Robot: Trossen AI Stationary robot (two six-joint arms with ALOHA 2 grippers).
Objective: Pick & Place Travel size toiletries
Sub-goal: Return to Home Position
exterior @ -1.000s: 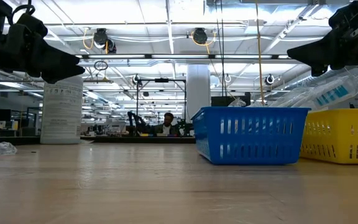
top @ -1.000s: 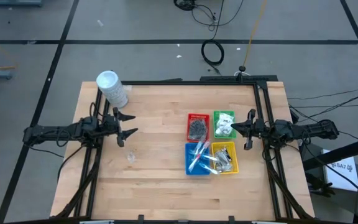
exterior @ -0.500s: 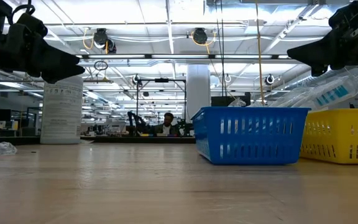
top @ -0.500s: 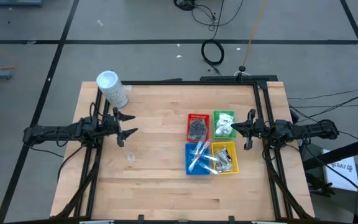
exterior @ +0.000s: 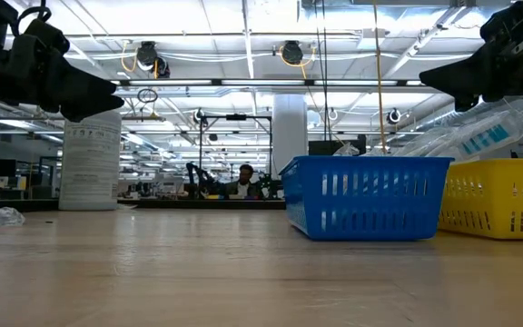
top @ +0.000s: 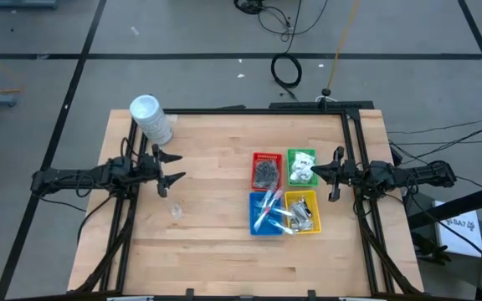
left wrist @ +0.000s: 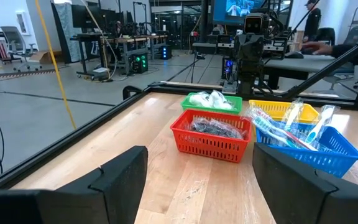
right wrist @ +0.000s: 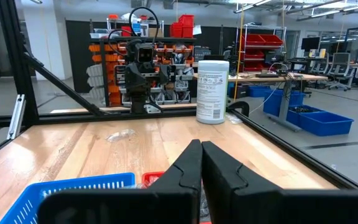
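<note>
Seen from above, the left gripper (top: 174, 166) is spread wide and empty over bare table (top: 216, 242); the right gripper (top: 316, 171) hangs at the edge of the green tray (top: 302, 151). In that tray white packets (top: 301, 170) are heaped, and dark bundles (top: 266, 174) fill the red tray (top: 267, 155).

At table level, clear-wrapped sticks (exterior: 479, 138) jut above the yellow tray (exterior: 498, 200).

From the left wrist, more sticks are shown lying across the blue tray (left wrist: 303, 158).

From the right wrist, the right gripper is shown pressed closed, with nothing held.

All items are judged light. The sticks are probably stiff and slick in their wrap, so a mid-length grip is advised.
</note>
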